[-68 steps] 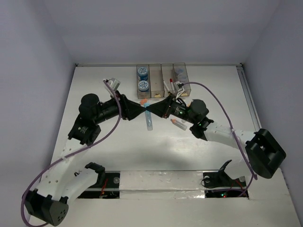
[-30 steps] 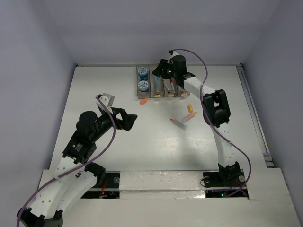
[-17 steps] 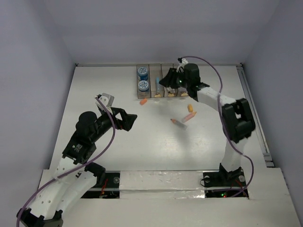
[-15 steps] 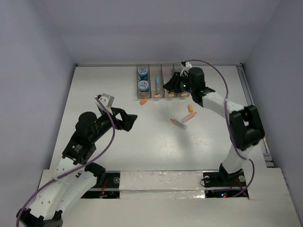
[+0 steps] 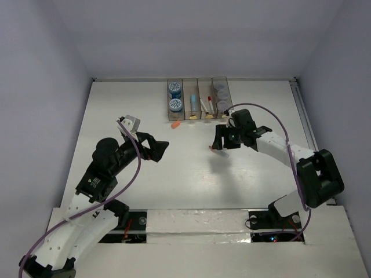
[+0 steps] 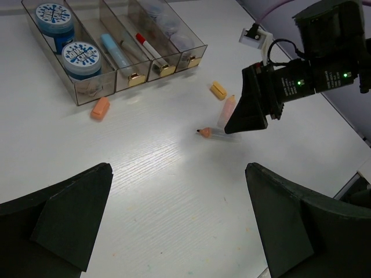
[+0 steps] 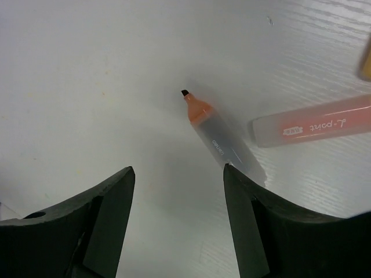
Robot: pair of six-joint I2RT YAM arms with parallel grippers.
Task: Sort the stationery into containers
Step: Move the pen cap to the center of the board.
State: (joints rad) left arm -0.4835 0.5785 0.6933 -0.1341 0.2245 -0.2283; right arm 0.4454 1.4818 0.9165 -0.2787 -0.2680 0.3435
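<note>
Left of centre in the top view, our left jaws hang spread wide above the counter (image 5: pixel 116 98), holding nothing. Up and to the right, a short orange stick (image 5: pixel 175 124) lies loose on the counter just below the row of four bins (image 5: pixel 183 98) at top centre. Reading across the bins, we see two blue-topped rolls (image 5: pixel 174 105) in the leftmost, a light-blue stick (image 5: pixel 193 104) in the next, a white red-capped marker (image 5: pixel 205 105) in the third, and greyish-purple round pieces (image 5: pixel 219 92) in the rightmost. Right of centre, our right jaws are parted and empty, poised over a grey orange-tipped pen (image 7: pixel 217 139). A pink stick (image 7: pixel 313 121) lies just beside the pen, and a small orange piece (image 6: pixel 218 90) sits near both.
</note>
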